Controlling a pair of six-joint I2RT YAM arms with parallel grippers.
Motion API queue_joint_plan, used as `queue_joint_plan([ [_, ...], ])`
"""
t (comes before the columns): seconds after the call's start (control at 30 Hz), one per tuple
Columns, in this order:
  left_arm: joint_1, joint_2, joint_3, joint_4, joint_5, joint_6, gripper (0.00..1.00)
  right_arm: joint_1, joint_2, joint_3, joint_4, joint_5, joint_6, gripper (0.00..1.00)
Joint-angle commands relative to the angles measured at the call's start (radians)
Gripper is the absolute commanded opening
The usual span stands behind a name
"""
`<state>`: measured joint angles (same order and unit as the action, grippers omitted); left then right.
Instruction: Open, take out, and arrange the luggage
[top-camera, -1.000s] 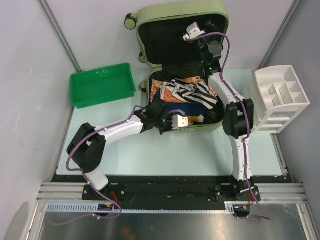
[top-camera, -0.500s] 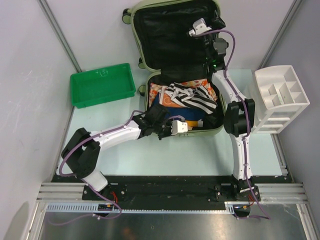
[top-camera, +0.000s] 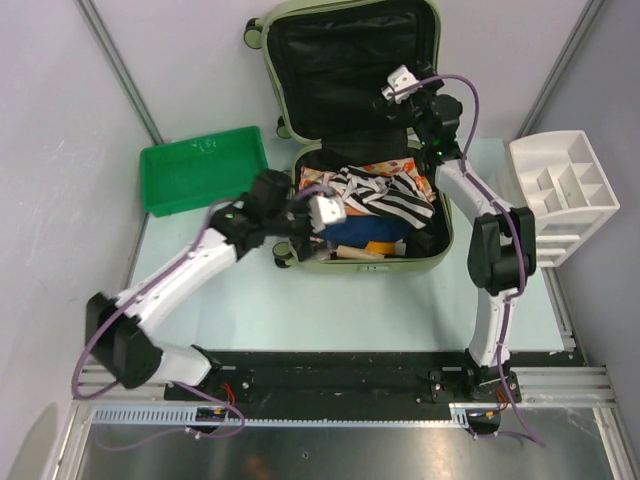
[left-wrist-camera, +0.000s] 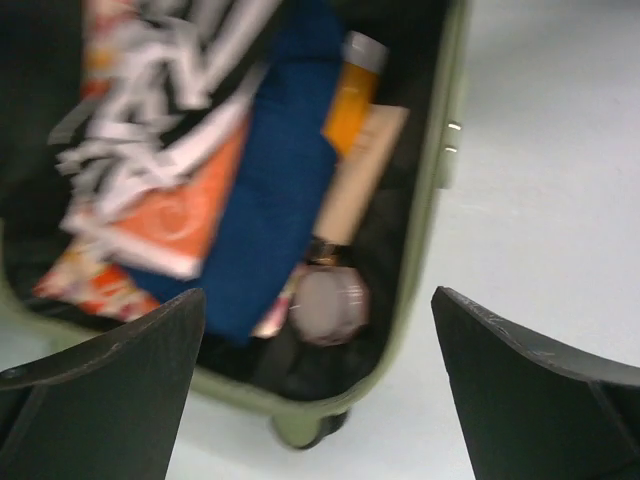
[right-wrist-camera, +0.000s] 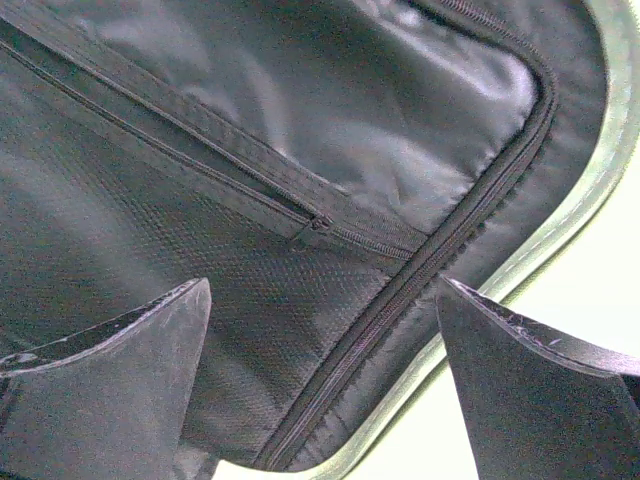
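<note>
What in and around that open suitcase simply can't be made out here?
Left wrist view: blur; the round brownish thing in the luggage is unidentifiable.
Top view: the striped cloth covers whatever lies beneath.
Top view: walls of the white organizer hide its drawers' contents.
Right wrist view: only lid lining; frame edges cut off the rest.

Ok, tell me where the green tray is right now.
In the top view the green tray sits at the far left corner of the table, just left of the open luggage.
</note>
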<state>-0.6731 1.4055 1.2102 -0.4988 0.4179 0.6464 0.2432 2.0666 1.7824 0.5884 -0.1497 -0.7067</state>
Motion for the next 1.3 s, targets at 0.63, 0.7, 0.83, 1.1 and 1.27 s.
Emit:
queue_joint_plan([
  [0.63,0.768,0.519,0.51,-0.153,-0.031,0.354,0.99,0.005,-0.597,-0.354,-0.671,-0.283,0.228,1.0],
  [0.7,0.787,0.585,0.554,-0.155,-0.051,0.363,0.98,0.005,-0.599,-0.356,-0.722,-0.281,0.23,1.0],
  [0.83,0.796,0.71,0.604,-0.162,-0.082,0.401,0.97,0.004,-0.591,-0.359,-0.765,-0.268,0.237,1.0],
  [1.1,0.804,0.722,0.499,-0.181,-0.042,0.485,0.73,0.007,-0.583,-0.359,-0.803,-0.238,0.242,1.0],
  [1.27,0.802,0.6,0.275,-0.195,-0.018,0.559,0.45,0.005,-0.597,-0.357,-0.835,-0.22,0.223,1.0],
])
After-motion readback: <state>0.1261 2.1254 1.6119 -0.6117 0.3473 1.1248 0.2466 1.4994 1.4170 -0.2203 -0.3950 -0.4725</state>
